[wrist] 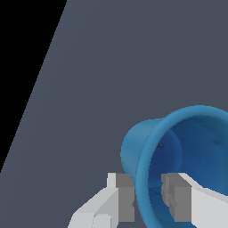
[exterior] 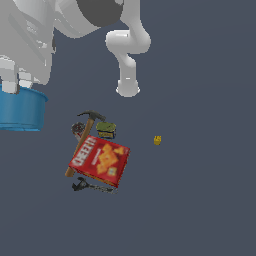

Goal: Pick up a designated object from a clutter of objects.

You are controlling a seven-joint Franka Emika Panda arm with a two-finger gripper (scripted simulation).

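Wrist view: claw (wrist: pixel 147 200) cropping blue cup (wrist: pixel 151 147)

The arm (exterior: pixel 127 47) is glossy white, built of rounded tubular links with smooth bulging joints and a dark grey disc-shaped cap at the top of the frame. The tool (wrist: pixel 148 198) has white angular fingers tipped with square, matte grey pads (wrist: pixel 126 196).
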